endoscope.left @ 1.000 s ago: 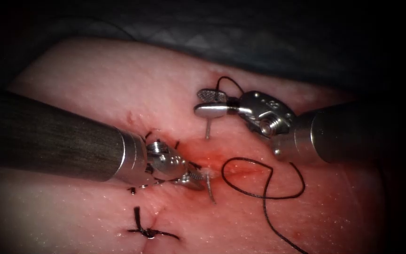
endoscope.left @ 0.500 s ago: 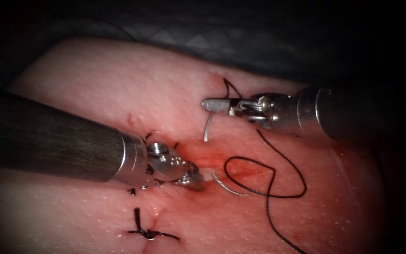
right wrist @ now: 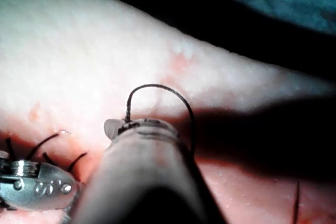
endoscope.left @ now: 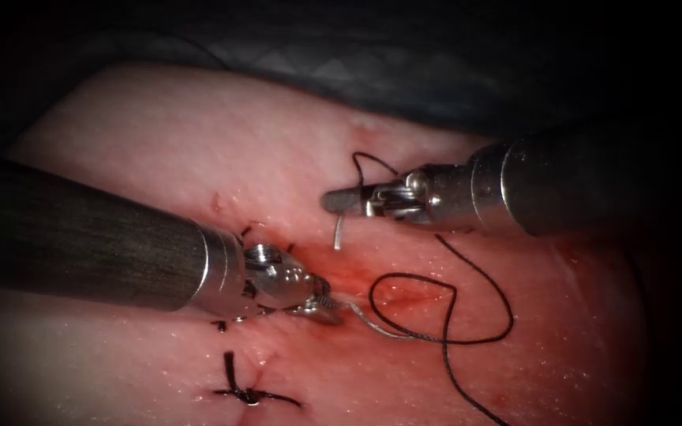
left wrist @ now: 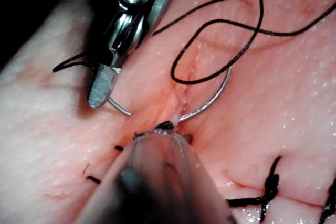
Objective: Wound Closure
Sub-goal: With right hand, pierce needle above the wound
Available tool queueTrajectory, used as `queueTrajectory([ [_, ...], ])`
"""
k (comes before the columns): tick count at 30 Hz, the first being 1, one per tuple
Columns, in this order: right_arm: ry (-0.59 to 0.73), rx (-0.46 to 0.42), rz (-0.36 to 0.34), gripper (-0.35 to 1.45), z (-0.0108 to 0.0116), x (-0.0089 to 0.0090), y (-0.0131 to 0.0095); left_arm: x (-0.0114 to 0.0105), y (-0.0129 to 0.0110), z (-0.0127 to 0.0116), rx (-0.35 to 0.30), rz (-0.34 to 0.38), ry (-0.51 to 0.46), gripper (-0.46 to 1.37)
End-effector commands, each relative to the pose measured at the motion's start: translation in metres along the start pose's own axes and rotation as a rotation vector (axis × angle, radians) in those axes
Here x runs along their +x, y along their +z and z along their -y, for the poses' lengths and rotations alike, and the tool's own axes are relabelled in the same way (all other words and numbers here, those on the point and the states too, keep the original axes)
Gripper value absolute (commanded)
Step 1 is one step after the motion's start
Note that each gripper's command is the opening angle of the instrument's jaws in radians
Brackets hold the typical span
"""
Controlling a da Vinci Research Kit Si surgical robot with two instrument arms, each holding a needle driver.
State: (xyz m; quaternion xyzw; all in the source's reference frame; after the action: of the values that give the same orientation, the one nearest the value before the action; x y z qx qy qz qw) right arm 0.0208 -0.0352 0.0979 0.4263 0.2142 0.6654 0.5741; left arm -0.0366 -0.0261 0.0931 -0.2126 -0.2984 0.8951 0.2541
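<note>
Where the tissue (endoscope.left: 159,142) lies under the endoscope, its far edge runs across the top of the view against a dark cloth, and the cut (endoscope.left: 392,293) sits toward the middle of its pink surface. The left tool (endoscope.left: 324,306) comes in over the tissue's left edge and rests its tip on the left margin of the cut; whether it grips anything cannot be told. The right tool (endoscope.left: 341,199) reaches in from the right edge, on the far side of the cut. Its jaws are pressed together on one end of the needle (endoscope.left: 380,327).

From that pinch a short length of the needle hangs down to the tissue. Its middle is buried, and the rest curves out just beside the left tool's tip and lies flat on the right side of the cut. The left wrist view shows the same sweep of the needle (left wrist: 210,103) and the right tool (left wrist: 100,90) clamped on its end.

Black thread (endoscope.left: 507,315) lies in a loose loop on the right side of the cut, crosses over the needle's free part and trails off toward the tissue's near edge. A small arc of it stands above the right tool's jaws. Red fluid (endoscope.left: 349,272) stains the cut's margins. A finished stitch (endoscope.left: 250,392) with short cut ends sits near the near edge.
</note>
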Motion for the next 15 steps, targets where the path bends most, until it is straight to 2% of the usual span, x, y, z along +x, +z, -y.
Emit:
queueTrajectory([
  [1,0.003,-0.018,0.011,-0.35,-0.0002,-0.0002,0.0,0.0,0.0,0.0,-0.001,0.0,0.0,0.11],
  [8,-0.093,-0.071,0.153,-0.35,-0.0014,-0.0022,-0.0003,0.0,0.0,0.0,-0.001,0.0,0.0,0.11],
  [13,-0.124,-0.051,0.199,-0.35,-0.0012,-0.0031,-0.0005,0.0,0.0,0.0,-0.001,0.0,-0.001,0.04],
  [15,-0.135,-0.01,0.177,-0.35,-0.0011,-0.0026,-0.0009,0.0001,-0.0001,-0.0001,-0.002,0.0,-0.007,0.01],
])
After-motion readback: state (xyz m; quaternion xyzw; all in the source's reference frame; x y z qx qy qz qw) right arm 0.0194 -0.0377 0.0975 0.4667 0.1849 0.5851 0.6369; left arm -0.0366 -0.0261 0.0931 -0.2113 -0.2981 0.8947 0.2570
